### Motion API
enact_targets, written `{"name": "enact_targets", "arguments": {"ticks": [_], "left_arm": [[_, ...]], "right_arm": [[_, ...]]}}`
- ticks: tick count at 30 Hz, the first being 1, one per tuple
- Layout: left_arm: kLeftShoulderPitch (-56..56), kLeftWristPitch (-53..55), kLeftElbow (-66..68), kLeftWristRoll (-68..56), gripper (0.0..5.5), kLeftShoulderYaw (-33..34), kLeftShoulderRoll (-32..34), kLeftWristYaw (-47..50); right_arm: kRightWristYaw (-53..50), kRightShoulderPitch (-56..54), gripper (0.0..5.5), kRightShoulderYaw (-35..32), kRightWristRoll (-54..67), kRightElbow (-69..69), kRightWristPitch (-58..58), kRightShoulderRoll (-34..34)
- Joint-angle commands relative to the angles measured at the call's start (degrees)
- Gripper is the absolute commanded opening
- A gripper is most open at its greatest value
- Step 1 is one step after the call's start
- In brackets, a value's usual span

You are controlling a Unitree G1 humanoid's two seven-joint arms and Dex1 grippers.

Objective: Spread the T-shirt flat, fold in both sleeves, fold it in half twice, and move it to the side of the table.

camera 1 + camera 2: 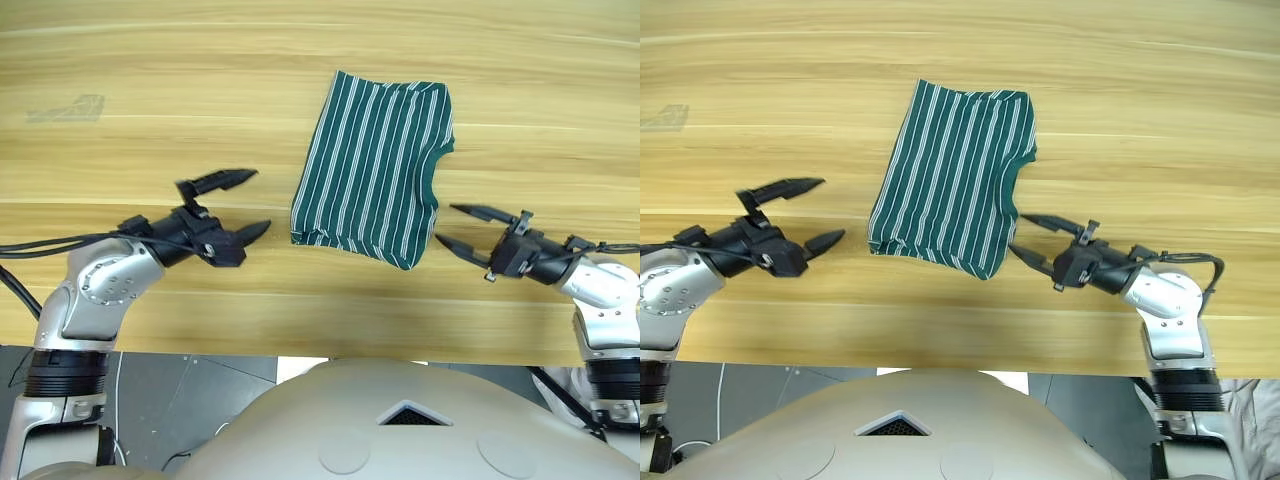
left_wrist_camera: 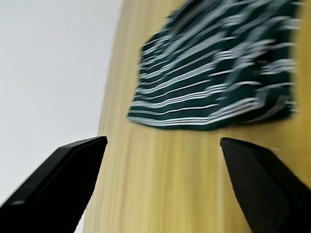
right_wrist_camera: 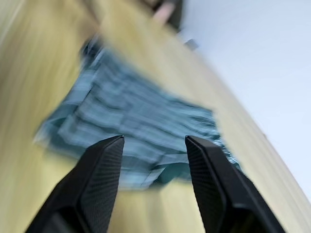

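**Folded striped T-shirt lies between 2 open grippers**

Left eye view: The T-shirt (image 1: 372, 170) lies on the wooden worktop (image 1: 150, 80), about midway across it and tilted a little, its near corner pointing toward the robot. It is dark green with thin white stripes and is already folded into a compact, roughly rectangular bundle. A curved notch of darker trim shows on its right edge. The left gripper (image 1: 261, 199) hangs to the left of the bundle, released, its 2 fingers spread wide and apart from the cloth. The right gripper (image 1: 445, 222) sits just beside the near right corner, also released and holding nothing.

Right eye view: The same layout shows here. The near edge looks thick and rounded, so I judge several layers are stacked there.

Left wrist view: The bundle's edge shows stacked, slightly wavy layers beyond the spread fingers (image 2: 63, 174). The cloth looks soft and limp.

Right wrist view: The bundle lies beyond the parted fingers, blurred, with its corner nearest.

Handling, as a judgement: the shirt is light and floppy with no stiffness, so lifting it by 1 layer would likely undo the folds. A pinch should catch all layers at the thick near edge, ideally 1 gripper at each near corner. Dragging it flat over the smooth wood may hold its shape better.
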Motion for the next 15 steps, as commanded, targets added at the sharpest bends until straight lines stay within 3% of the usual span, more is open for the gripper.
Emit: {"name": "enact_targets", "arguments": {"ticks": [1,6,15], "left_arm": [[-2.4,-3.9,2.6,4.5,4.28,-5.1,0.9,-0.6],[-6.9,-7.0,8.9,7.2,4.28,-9.9,0.4,0.0],[-18.4,-10.3,24.7,13.7,4.28,-16.5,-4.2,7.6]], "right_arm": [[-2.5,-2.4,2.3,2.3,-6.2,5.0,-6.8,-2.6],[-5.5,-4.5,2.3,5.1,-11.4,10.0,-10.6,-4.7],[-10.9,-12.7,2.3,13.4,-17.1,14.9,-11.7,-1.0]]}}
